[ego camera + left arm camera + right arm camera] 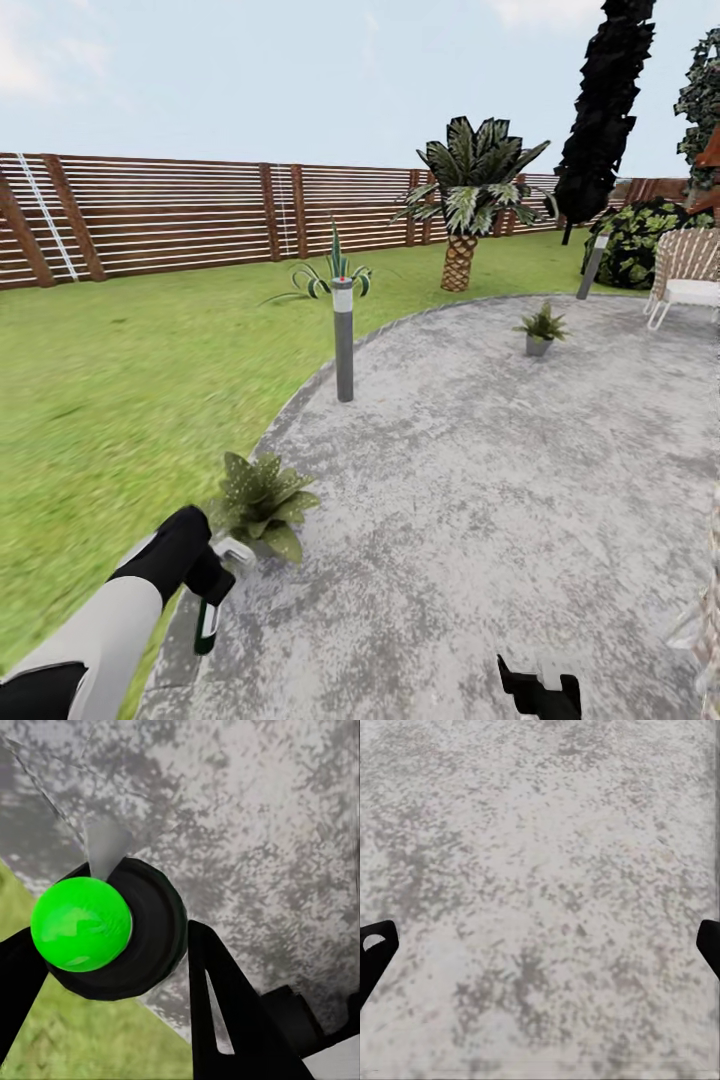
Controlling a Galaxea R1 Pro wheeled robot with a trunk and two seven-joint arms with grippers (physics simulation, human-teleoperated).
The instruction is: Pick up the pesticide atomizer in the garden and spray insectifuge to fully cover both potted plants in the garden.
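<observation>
My left gripper (212, 588) is shut on the pesticide atomizer (206, 624), a slim dark green bottle with a pale part that hangs down from the fingers over the patio edge. In the left wrist view the atomizer (112, 934) is seen end-on, a dark round body with a bright green cap between my black fingers (225, 1012). One potted plant (262, 500) sits just beyond that gripper, close to it. The other potted plant (541, 328) stands far across the paving. My right gripper (540, 690) is open, low over bare paving (540, 907).
A grey bollard lamp (344, 340) stands on the patio rim and a second one (592, 265) further back. Lawn (120, 380) lies to the left, with the slat fence (180, 215) behind. A palm-like plant (462, 200), a dark bush (640, 240) and a woven chair (685, 275) are at the back right.
</observation>
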